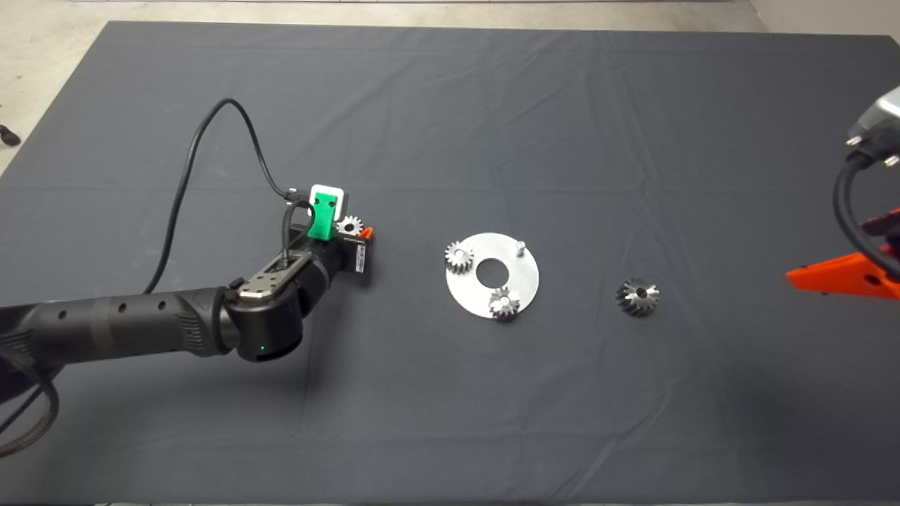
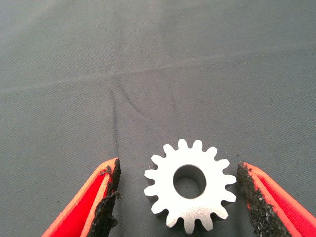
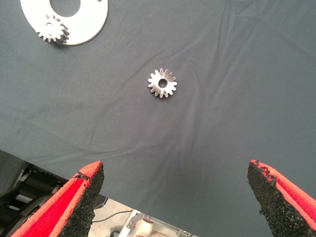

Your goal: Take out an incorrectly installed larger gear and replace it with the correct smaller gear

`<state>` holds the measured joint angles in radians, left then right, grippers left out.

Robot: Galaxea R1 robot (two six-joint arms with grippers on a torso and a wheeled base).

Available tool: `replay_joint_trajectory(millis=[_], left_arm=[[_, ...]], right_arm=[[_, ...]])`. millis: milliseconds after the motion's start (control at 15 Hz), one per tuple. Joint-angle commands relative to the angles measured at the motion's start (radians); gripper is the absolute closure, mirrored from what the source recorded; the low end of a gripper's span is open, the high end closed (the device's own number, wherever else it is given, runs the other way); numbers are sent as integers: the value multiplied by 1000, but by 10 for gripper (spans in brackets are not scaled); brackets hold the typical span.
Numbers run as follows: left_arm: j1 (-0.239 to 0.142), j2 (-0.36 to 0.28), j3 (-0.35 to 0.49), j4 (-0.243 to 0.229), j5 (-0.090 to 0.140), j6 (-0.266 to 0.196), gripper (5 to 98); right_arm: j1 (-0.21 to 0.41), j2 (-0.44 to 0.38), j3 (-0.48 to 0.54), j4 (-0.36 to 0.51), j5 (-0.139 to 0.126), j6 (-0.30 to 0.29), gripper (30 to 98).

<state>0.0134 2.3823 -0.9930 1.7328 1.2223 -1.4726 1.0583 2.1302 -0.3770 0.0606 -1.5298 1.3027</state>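
The smaller gear [image 1: 349, 226], bright silver with short straight teeth, lies flat on the mat left of the round steel plate [image 1: 524, 281]. My left gripper [image 1: 355, 232] is down around it. In the left wrist view the gear [image 2: 190, 192] sits between the open fingers [image 2: 106, 197], touching neither pad. The larger gear [image 1: 638, 296], dark with slanted teeth, lies on the mat right of the plate and also shows in the right wrist view [image 3: 162, 83]. My right gripper [image 1: 840, 275] hangs open at the right edge, away from it.
The plate carries two small spur gears [image 1: 459, 256] [image 1: 504, 302] and one bare peg [image 1: 520, 247], around a large centre hole. The left arm's cable [image 1: 211, 126] loops over the mat. The plate's edge [image 3: 91, 22] shows in the right wrist view.
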Motion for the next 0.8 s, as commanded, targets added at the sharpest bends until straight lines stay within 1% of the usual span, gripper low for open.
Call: replay_joint_trajectory(millis=[0, 400, 467, 533, 733], left_arm=[[-1, 2, 4, 25, 5, 3, 439], [0, 4, 2, 25, 6, 0, 439], [3, 4, -7, 25, 5, -2, 439], [15, 7, -18, 25, 5, -2, 439], [19, 7, -21, 25, 3, -3, 439]], right_arm=[[25, 1, -6, 31, -35, 1, 512], [45, 1, -8, 31, -35, 4, 512], [45, 1, -8, 31, -35, 4, 512], [45, 1, -8, 31, -35, 6, 512], [45, 1, -8, 30, -35, 7, 512]])
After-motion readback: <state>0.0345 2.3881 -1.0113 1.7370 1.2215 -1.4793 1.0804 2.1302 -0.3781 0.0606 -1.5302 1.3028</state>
